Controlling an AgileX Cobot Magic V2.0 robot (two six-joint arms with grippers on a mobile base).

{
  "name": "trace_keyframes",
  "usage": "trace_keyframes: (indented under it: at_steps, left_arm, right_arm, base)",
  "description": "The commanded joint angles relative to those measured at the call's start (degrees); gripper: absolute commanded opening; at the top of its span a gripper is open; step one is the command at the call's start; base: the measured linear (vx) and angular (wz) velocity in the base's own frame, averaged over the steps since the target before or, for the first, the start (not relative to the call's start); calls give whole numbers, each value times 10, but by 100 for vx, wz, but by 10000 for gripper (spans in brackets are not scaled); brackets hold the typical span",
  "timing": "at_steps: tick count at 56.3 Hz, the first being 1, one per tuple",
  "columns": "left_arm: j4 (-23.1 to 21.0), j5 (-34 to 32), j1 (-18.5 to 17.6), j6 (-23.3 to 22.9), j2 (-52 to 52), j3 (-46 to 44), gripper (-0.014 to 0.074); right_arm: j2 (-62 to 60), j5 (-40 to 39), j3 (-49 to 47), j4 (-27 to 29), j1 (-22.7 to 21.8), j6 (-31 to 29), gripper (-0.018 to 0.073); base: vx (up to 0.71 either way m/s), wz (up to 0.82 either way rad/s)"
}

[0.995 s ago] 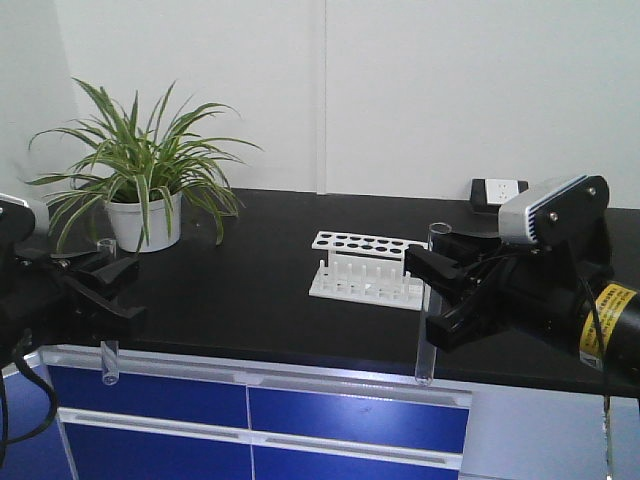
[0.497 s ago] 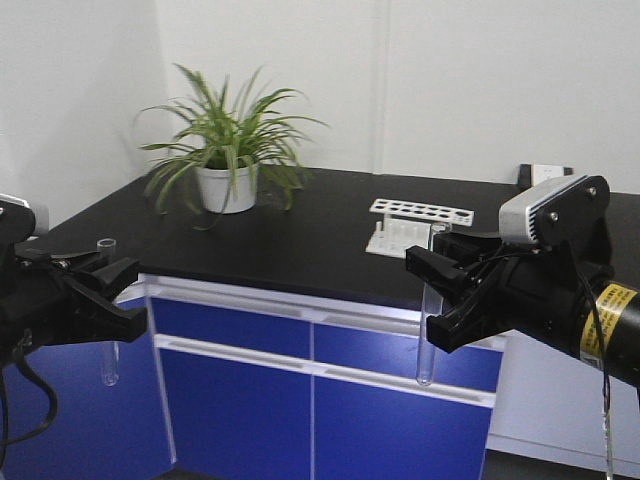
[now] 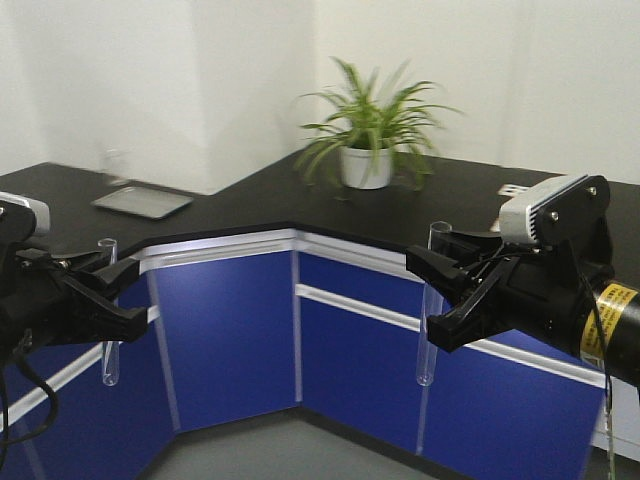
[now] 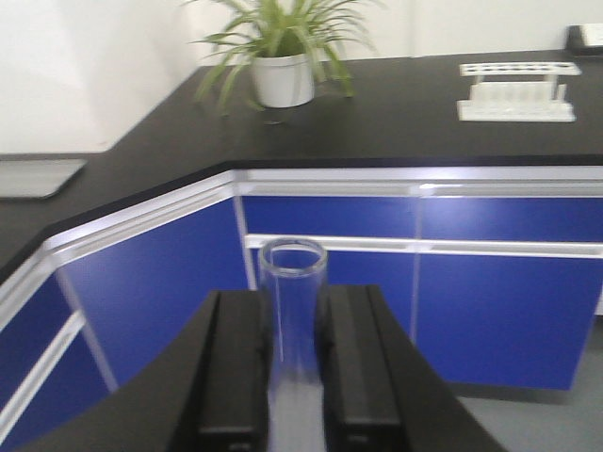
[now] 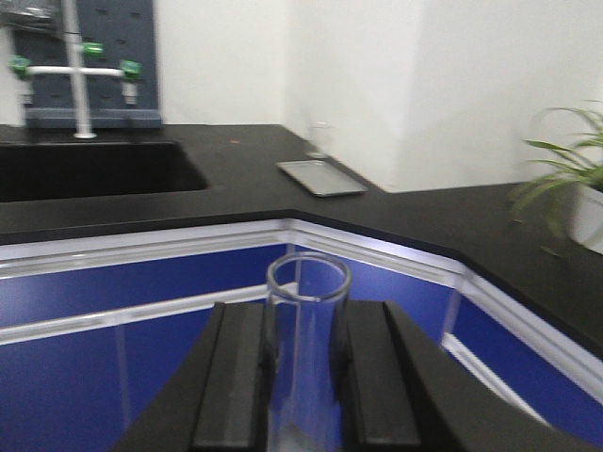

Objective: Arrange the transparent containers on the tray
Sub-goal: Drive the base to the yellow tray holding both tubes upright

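Two transparent containers, thin clear glass test tubes, hang upright, one in each gripper. In the front view my left gripper point(image 3: 105, 285) is shut on the left test tube point(image 3: 108, 355), whose open rim stands above the fingers. My right gripper point(image 3: 435, 290) is shut on the right test tube point(image 3: 427, 350). The left wrist view shows the tube point(image 4: 293, 278) pinched between the black pads point(image 4: 236, 358). In the right wrist view the tube point(image 5: 306, 301) sits the same way between the pads point(image 5: 372, 367). Both tubes hang over the floor, in front of the blue cabinets. The tray is on the counter at the left.
An L-shaped black counter point(image 3: 250, 205) on blue cabinets point(image 3: 230, 330) faces me. On it stand a potted plant point(image 3: 370, 150), a flat grey tray point(image 3: 142, 201) and a white test tube rack point(image 4: 516, 89). A sink point(image 5: 85, 168) with a tap point(image 5: 73, 71) lies left.
The whole view has swung left: plant and counter slid right, the white rack is now mostly hidden behind the right gripper and the grey tray came in. Both grippers keep their tubes.
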Motion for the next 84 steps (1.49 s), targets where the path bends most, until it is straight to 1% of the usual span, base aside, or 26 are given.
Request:
trace_keyframes:
  at_steps: [1,37,61,84]
  left_arm:
    - [-8,-39,-3,-5,-18,-20,-1]
    - [-8,-40,-3,-5,-18,-20,-1]
    - [-8,-40,-3,-5,-18,-20,-1]
    - [-8,-40,-3,-5,-18,-20,-1]
  right_arm:
    - [-19,-22,-18,16,-2,1,-13]
    - [-19,-22,-18,16,-2,1,-13]
    - [-19,-20,-18,16,-2,1,-13]
    - [-19,-21,-18,16,-2,1,-13]
  base:
    - [-29,58]
    - [-19,60]
    - [-6,33]
    - [7,34]
